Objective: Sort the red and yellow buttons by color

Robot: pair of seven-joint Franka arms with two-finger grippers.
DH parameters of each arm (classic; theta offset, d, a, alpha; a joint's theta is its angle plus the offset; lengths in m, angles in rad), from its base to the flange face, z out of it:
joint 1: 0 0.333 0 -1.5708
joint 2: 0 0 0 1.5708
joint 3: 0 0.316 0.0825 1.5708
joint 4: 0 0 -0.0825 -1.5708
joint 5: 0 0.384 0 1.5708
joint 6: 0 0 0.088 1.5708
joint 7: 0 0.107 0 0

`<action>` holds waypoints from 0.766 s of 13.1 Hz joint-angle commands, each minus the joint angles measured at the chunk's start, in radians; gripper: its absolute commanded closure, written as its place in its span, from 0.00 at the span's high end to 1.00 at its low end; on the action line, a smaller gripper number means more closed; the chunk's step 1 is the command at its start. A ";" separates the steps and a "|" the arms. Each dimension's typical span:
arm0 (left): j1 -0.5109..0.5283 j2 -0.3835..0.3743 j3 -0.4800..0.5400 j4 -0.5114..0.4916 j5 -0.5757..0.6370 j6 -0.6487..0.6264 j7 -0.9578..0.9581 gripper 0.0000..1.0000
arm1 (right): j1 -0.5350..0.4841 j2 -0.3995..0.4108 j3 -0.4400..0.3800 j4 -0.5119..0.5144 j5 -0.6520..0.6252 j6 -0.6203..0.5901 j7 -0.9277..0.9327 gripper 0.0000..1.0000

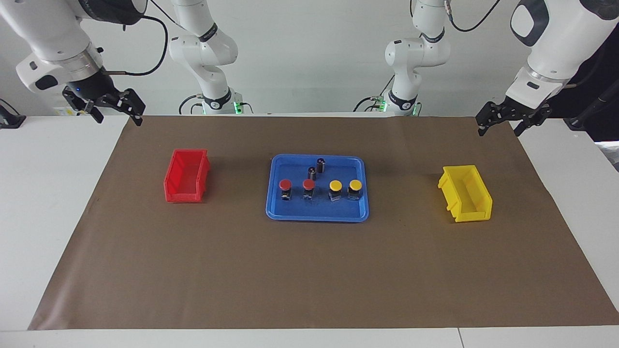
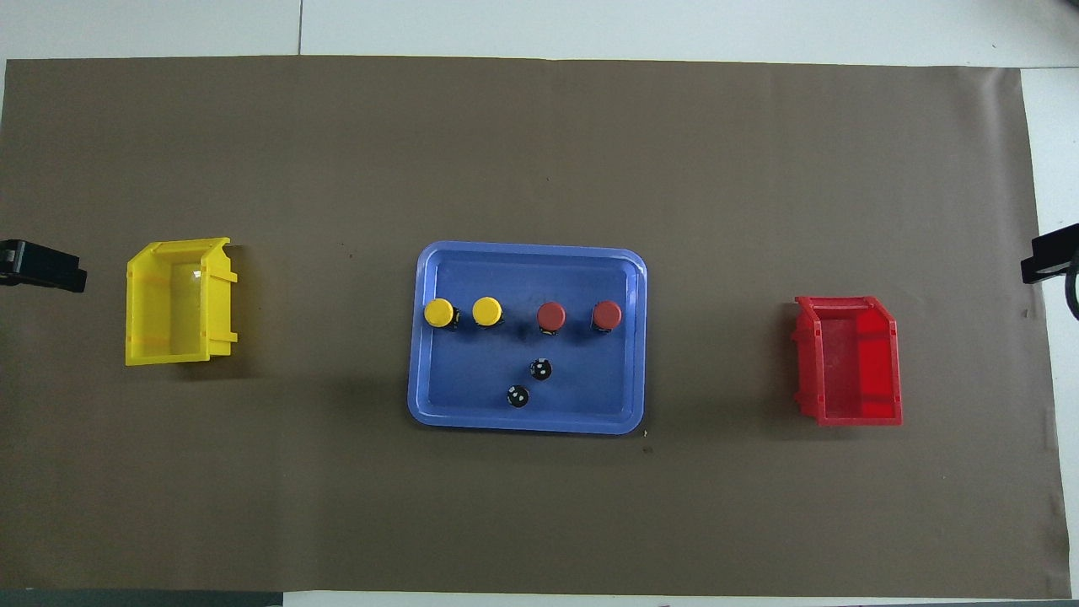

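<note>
Nothing sorted yet. All four buttons stand in a row in the tray (image 1: pixel 273 203) mid-desk: reds (image 1: pixel 285 184) (image 1: pixel 308 183), yellows (image 1: pixel 335 185) (image 1: pixel 355 184). Red bin (image 1: pixel 186 175) and yellow bin (image 1: pixel 465 193) empty. Right gripper (image 1: pixel 116 107) and left gripper (image 1: pixel 508 118) hang at the robots'-edge corners, fingers apart, holding nothing.

Bright, even light is falling from above on the desk (image 1: pixel 48 193), and both views are staying sharp edge to edge. Soft shadows are pooling beside the yellow bin (image 2: pixel 179 301), the red bin (image 2: pixel 850 361) and the blue tray (image 2: pixel 528 253). The brown mat (image 1: pixel 309 270) is showing no glare.
</note>
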 commanded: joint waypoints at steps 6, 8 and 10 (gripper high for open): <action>0.024 -0.023 0.000 -0.032 0.015 0.053 -0.015 1.00 | 0.008 0.021 0.061 0.019 0.103 0.027 0.089 1.00; 0.025 -0.028 0.000 -0.041 0.015 0.050 -0.012 1.00 | 0.111 0.098 0.127 0.065 0.096 0.042 0.262 1.00; 0.028 -0.029 0.000 -0.050 0.015 0.037 -0.008 1.00 | 0.239 0.164 0.127 0.074 0.097 0.163 0.442 1.00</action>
